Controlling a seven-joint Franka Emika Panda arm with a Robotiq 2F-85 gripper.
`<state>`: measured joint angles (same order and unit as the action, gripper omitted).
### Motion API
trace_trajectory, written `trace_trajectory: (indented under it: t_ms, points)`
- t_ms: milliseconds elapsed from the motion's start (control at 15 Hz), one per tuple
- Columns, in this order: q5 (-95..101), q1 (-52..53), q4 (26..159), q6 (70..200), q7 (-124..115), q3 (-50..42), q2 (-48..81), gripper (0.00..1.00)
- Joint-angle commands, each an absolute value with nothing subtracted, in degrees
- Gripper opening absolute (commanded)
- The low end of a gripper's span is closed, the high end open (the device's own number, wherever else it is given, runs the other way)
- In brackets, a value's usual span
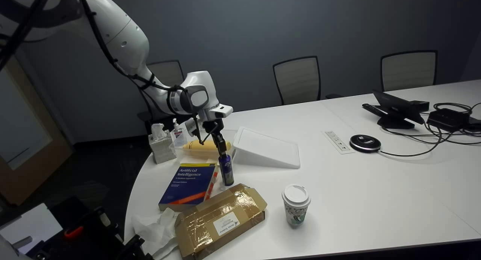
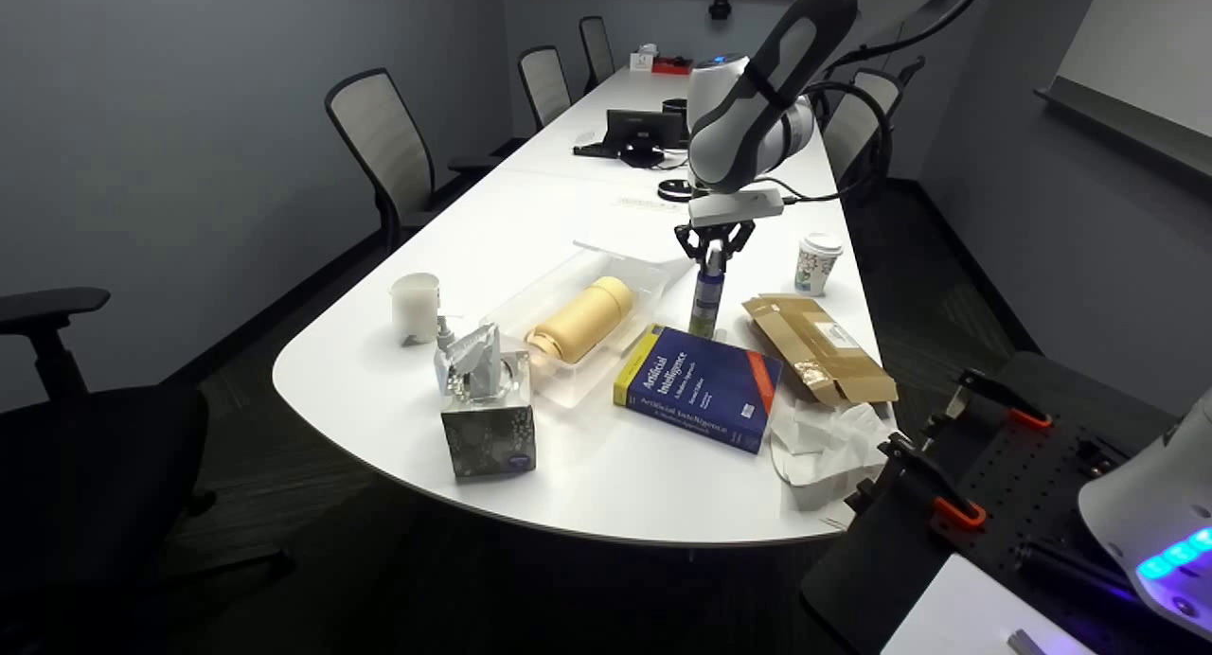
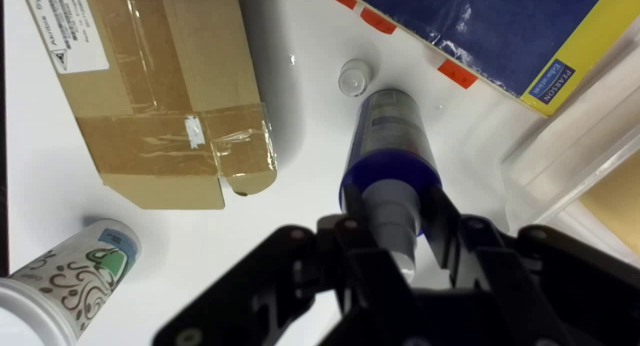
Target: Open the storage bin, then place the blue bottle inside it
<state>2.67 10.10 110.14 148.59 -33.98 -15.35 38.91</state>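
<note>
The blue bottle point(image 1: 226, 171) stands upright beside the book and also shows in an exterior view point(image 2: 706, 305) and the wrist view point(image 3: 396, 123). My gripper point(image 3: 397, 198) points down at it, its fingers closing around the bottle's grey top; the gripper also shows in both exterior views point(image 1: 224, 152) point(image 2: 714, 255). The bottle's base seems to be at the table surface. The translucent storage bin point(image 2: 573, 387) is open and holds a pale yellow bottle point(image 2: 589, 321). Its white lid point(image 1: 267, 149) is off, tilted against the bin's side. The bin's edge shows in the wrist view point(image 3: 537, 186).
A blue book point(image 1: 189, 186) and a tan package point(image 1: 221, 220) lie close to the bottle. A small clear cap point(image 3: 355, 77) sits by its base. A lidded paper cup point(image 1: 296, 205) stands nearby. A tissue box point(image 2: 492, 437) and a white cup point(image 2: 415, 309) stand beyond the bin.
</note>
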Motion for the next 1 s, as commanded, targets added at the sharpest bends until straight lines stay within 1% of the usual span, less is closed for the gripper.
trace_trajectory:
  t_ms: [0,67,467,800,933]
  points:
    - [4.9,12.1,110.6,149.7,-37.4,-17.1,38.9,0.06]
    - [5.3,12.2,110.6,149.7,-38.0,-17.2,39.0,0.08]
    - [7.6,13.4,112.4,148.6,-38.9,-17.8,35.6,0.08]
    - [12.4,15.9,116.1,148.0,-38.8,-19.6,27.8,0.08]
    - [16.1,17.2,117.4,145.7,-38.5,-19.8,23.6,0.08]
